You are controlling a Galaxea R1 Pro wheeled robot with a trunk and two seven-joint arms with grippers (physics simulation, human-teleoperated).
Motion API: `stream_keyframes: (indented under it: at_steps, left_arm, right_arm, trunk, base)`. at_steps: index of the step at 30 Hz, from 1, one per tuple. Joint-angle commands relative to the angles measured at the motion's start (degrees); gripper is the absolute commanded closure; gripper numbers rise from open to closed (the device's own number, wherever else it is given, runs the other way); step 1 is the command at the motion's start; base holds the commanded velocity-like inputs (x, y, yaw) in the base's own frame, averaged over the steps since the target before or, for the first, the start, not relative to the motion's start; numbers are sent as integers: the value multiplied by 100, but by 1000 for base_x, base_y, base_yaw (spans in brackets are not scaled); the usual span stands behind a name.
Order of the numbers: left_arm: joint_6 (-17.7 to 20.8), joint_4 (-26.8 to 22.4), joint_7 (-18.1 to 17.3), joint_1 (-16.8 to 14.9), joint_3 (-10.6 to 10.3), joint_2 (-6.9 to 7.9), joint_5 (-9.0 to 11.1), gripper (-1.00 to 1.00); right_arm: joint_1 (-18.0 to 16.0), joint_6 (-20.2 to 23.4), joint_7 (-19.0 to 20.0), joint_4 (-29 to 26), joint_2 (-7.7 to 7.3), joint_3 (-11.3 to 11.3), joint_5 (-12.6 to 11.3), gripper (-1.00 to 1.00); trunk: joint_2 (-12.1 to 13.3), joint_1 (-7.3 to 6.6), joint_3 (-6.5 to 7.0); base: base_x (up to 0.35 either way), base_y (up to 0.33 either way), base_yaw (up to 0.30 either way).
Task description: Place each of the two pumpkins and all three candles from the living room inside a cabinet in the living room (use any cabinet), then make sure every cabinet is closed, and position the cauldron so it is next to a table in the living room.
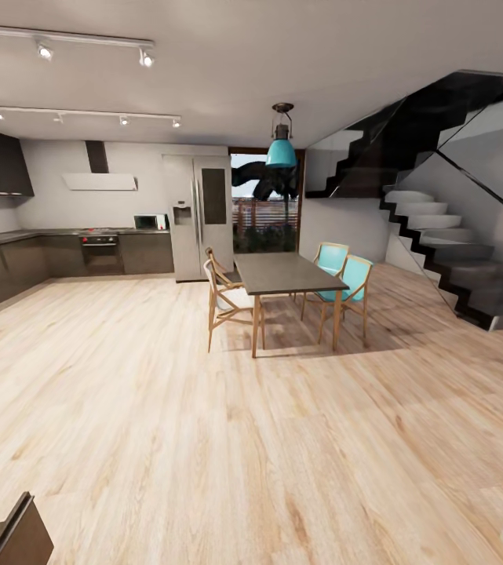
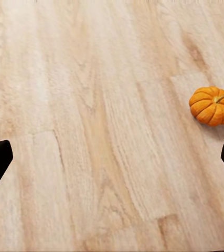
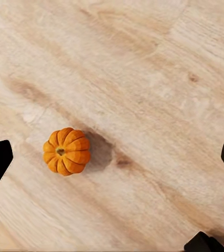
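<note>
You are at the very start of the gathering step: nothing is in hand, and your head is looking across the pale wood floor (image 1: 165,408) toward a dining table (image 1: 286,273) with turquoise chairs (image 1: 345,282), a kitchen along the far wall and a dark staircase (image 1: 439,235) at the side, none of which you need. The thing you want is under your arms. In the right wrist view a pumpkin (image 3: 66,151) sits upright on the planks, stem up, between the two black fingertips of the right gripper (image 3: 112,157), whose jaws stand wide apart with nothing in them; the pumpkin lies nearer one fingertip than the other. In the left wrist view a pumpkin (image 2: 212,105) rests on the floor off to one side, close to one fingertip of the left gripper (image 2: 112,157), which is likewise spread wide and empty. I cannot tell whether these are two pumpkins or one seen twice. My judgement: the right arm is better placed, so centre it over the pumpkin, lower straight down, and close gently on the ribbed sides, since a round body may roll away if nudged off-centre
</note>
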Motion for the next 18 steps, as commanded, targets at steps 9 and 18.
stream_keyframes:
  at_steps: [9, 18]
  left_arm:
    - [-56, -1, -31, 2, 3, 8, 2, -100]
    - [-59, 4, -23, 3, 3, 9, -3, -100]
  right_arm:
    - [6, -60, 187, -15, -3, 71, 10, -100]
    - [8, -79, 321, -4, 3, 75, 29, -100]
  trunk:
    - [-3, 0, -5]
    - [-3, 0, -5]
  base:
    - [0, -7, 0]
    - [0, -224, 0]
